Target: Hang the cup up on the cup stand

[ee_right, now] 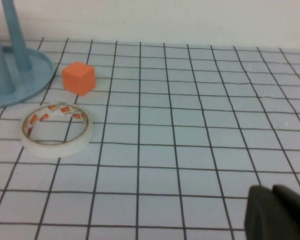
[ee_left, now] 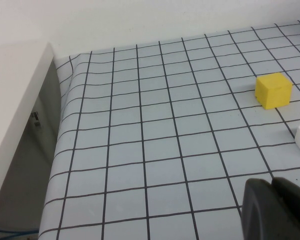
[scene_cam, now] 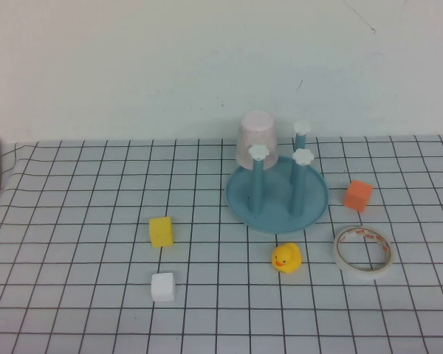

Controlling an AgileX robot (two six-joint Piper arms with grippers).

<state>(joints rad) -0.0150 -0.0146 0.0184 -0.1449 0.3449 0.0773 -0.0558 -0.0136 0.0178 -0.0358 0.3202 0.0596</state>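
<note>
Already inverted, pink cup caps cup stand peg at 11 o'clock | left gripper, right gripper low, well apart from it; both shut, empty.

A staged robot test bench in a lab-like room is being shown rather than a home or a shop. A table is being covered by a pale cloth printed with a black grid, and it is being backed by a bare white wall. Small unrelated props are being laid out apart on the grid: a yellow block, a white block, an orange block, a rubber duck and a tape roll.
</note>
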